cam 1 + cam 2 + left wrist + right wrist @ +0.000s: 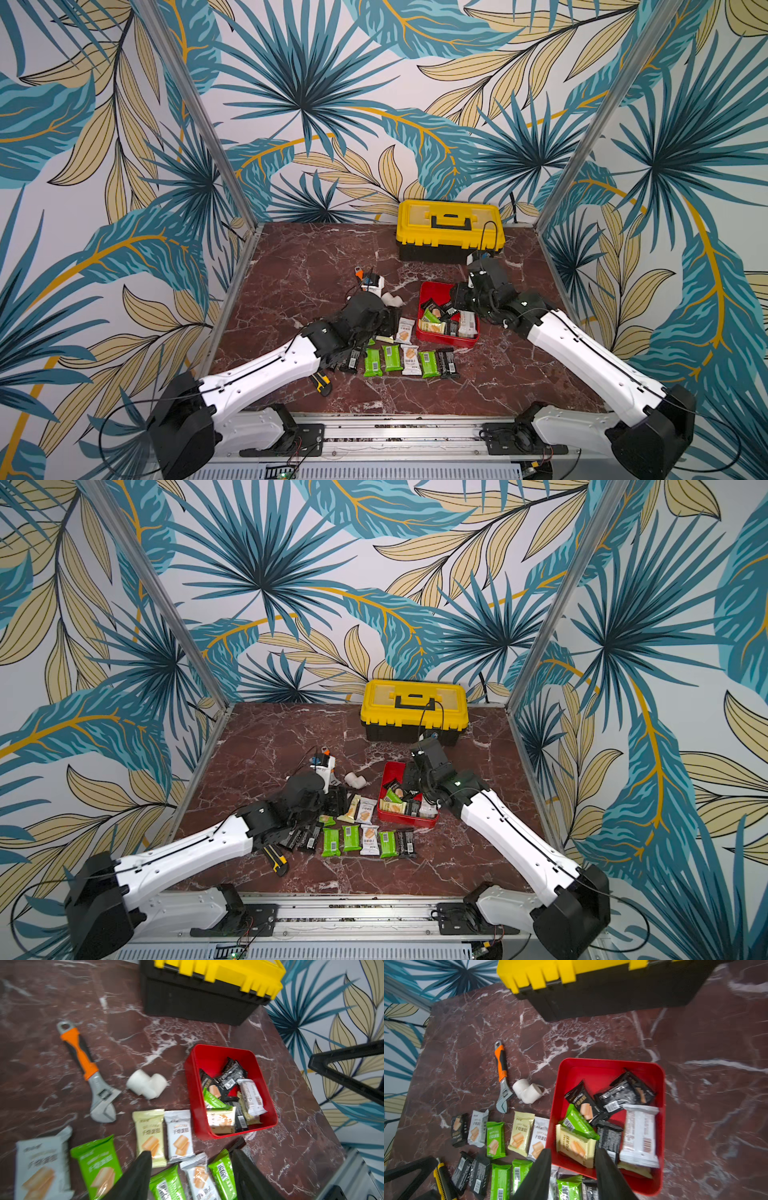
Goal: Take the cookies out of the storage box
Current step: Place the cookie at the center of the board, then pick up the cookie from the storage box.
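**Jaws parted and empty on both sides, cookies in the tray and on the table**

Right gripper [573,1150] first: its jaws stood partly apart with nothing between them, hanging above the red storage box [591,1062]. A cream cookie packet [575,1147] lay in the box just past my fingertips, with a green packet [577,1124] leaning on its far edge. Black packets [625,1093] and a white packet [640,1134] filled the rest of that end. The far-left corner of the box floor was bare red.

My left gripper [191,1153] also had its jaws apart and held nothing. It hovered over the cookies on the table [393,357], which lay in rows beside the box, green, white, cream and black.

Further out, a white pipe elbow [146,1084] sat near the box's left wall, apart from it. An orange-handled adjustable wrench [83,1057] lay just beyond it. A yellow utility knife [321,381] rested beside my left forearm. The yellow-and-black toolbox [449,232] stood shut at the back of the marble table [311,266].
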Available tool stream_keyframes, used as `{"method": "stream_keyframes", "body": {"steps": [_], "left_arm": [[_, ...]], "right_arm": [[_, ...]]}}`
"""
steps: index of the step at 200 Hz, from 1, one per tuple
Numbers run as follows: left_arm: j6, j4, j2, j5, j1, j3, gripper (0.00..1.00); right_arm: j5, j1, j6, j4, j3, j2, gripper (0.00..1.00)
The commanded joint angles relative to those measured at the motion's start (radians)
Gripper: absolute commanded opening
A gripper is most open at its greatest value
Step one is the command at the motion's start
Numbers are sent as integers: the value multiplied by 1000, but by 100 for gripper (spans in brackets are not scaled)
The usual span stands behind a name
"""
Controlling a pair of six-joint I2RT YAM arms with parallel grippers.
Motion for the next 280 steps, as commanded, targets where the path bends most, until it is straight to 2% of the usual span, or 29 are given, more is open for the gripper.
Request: {"method": "stream_keyframes", "body": {"steps": [1, 31, 57, 128, 190, 280], "left_arm": [[94, 42, 142, 121, -33, 157, 66], [73, -44, 351, 160, -68, 359, 65], [25, -64, 489, 225, -84, 478, 65], [-105, -188, 791, 273, -96, 752, 64], [-168, -235, 951, 302, -97, 904, 58], [-176, -259, 1030, 315, -103, 996, 66]], "right_arm": [[106, -15, -37, -111, -28, -83, 41], [202, -19, -20, -148, -51, -200, 41], [250, -20, 6, -187, -78, -298, 41], [256, -20, 54, -281, -140, -485, 41], [248, -20, 59, -313, -141, -519, 41], [257, -20, 51, -331, -141, -541, 41]]}}
